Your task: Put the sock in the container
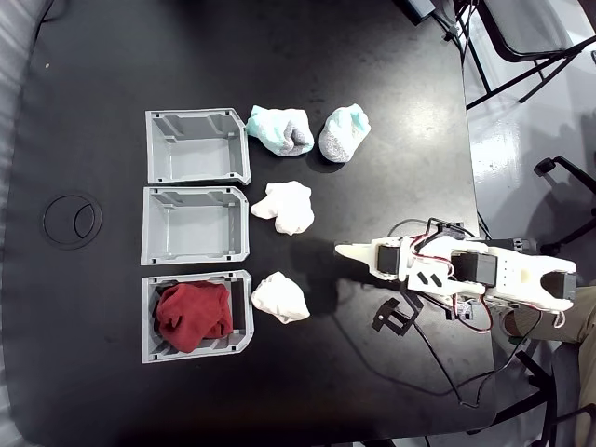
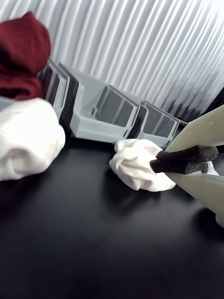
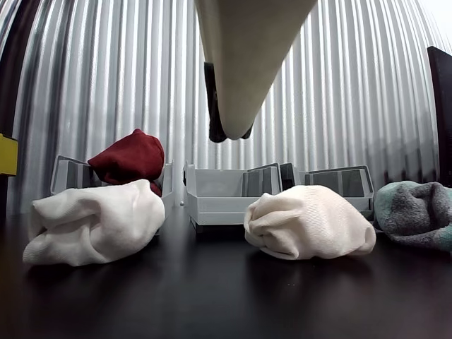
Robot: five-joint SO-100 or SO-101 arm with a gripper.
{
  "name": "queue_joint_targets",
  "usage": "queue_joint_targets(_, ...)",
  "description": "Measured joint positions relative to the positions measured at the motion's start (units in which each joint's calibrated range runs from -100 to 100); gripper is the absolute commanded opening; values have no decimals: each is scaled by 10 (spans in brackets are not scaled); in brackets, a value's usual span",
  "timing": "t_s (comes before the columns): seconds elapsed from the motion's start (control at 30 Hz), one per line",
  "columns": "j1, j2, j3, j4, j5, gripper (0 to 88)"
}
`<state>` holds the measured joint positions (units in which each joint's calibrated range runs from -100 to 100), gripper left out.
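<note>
Sock binned, placement done
Maroon sock (image 1: 193,317) sits in the container (image 1: 243,307); my gripper (image 2: 183,167) pinched closed, holding nothing, well apart

sock (image 2: 21,56) cropped, container (image 3: 70,176) mostly hidden

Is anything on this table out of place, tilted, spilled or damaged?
Nothing looks damaged or spilled. The maroon sock lies in the container nearest the bottom of the fixed view, bulging above its rim. Four other balled socks sit beside the bins. The gripper has its jaws shut on nothing.
</note>
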<state>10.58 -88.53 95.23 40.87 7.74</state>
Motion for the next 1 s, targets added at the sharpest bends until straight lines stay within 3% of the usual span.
queue_joint_targets(0.2,0,-99,39,0,0,14)
queue_joint_targets(1.0,-1,-101,39,0,0,14)
